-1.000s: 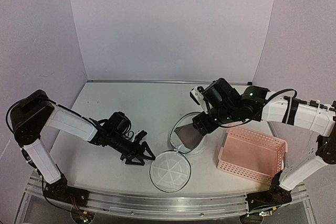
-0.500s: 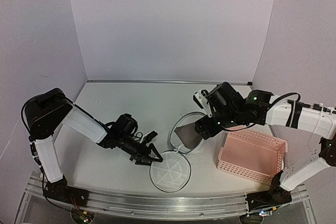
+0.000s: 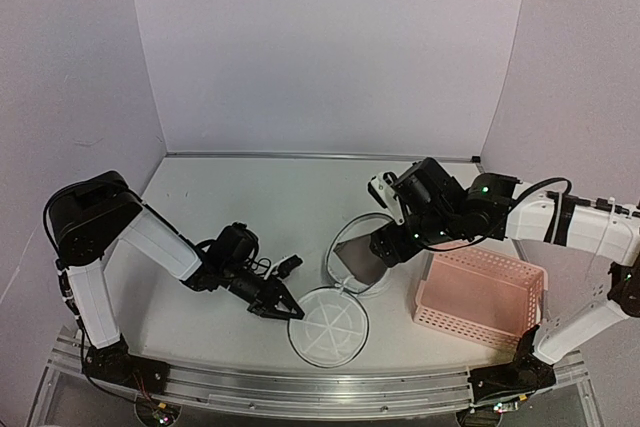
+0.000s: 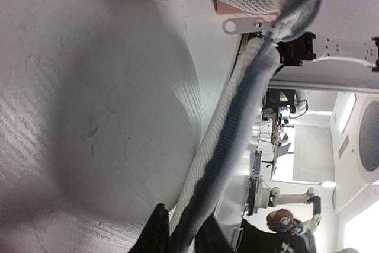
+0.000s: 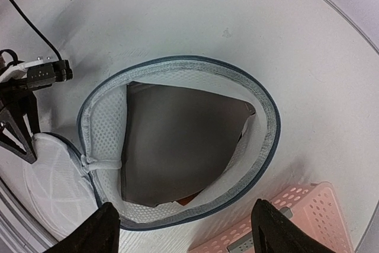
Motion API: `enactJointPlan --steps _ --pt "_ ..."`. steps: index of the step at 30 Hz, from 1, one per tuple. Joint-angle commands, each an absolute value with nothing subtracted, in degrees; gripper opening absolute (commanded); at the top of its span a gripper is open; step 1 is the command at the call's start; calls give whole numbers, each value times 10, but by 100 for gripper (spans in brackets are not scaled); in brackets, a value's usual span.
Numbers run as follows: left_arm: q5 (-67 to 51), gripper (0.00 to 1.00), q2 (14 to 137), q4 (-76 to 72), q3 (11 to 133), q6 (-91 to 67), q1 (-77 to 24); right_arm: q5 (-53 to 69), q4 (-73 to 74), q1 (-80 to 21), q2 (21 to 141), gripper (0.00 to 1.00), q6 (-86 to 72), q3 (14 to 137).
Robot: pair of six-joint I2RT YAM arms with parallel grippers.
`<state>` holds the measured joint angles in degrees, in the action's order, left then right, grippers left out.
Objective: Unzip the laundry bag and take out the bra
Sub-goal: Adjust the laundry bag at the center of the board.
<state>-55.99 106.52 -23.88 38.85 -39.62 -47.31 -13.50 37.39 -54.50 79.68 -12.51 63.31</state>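
The laundry bag (image 3: 352, 265) stands unzipped mid-table, its dark-edged rim (image 5: 269, 117) gaping upward. Its round mesh lid (image 3: 328, 327) lies flat in front, joined at one side. Inside the bag lies the bra (image 5: 177, 140), dark brown-grey with a sliver of orange at its lower edge. My right gripper (image 5: 185, 203) hovers open just above the bag's mouth (image 3: 385, 247), touching nothing. My left gripper (image 3: 285, 305) is low at the lid's left edge. In the left wrist view its jaws (image 4: 184, 211) are shut on the lid's zipper rim (image 4: 237, 105), and the metal zipper pull (image 4: 243, 25) lies farther along.
A pink perforated basket (image 3: 480, 297) stands right of the bag, its corner close to my right gripper (image 5: 284, 223). White walls enclose the table on three sides. The metal rail runs along the near edge in front of the lid.
My left gripper slid right to the lid's edge and closed on its zipper rim. The lid shifted slightly. The right gripper settled a little lower over the bag and stayed open.
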Motion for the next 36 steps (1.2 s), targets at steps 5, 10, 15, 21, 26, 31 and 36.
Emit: enactJointPlan --steps 5,10,15,21,26,31,36 --pt "-585 0 1020 -280 381 -393 -474 -155 352 -543 783 77 -134 637" --pt "-592 0 981 -280 375 -411 -474 -163 353 -536 796 77 -125 647" --pt "-594 0 932 -280 356 -441 -474 -93 360 -536 819 66 -99 685" --pt "-592 0 885 -278 334 -470 -474 -52 381 -536 884 59 -81 739" --pt "-592 0 846 -271 318 -478 -473 -66 390 -536 934 60 -82 773" --pt "-584 0 796 -237 314 -471 -469 -89 397 -536 975 62 -88 800" --pt "-567 0 746 -152 330 -432 -460 -108 402 -536 1001 67 -92 816"
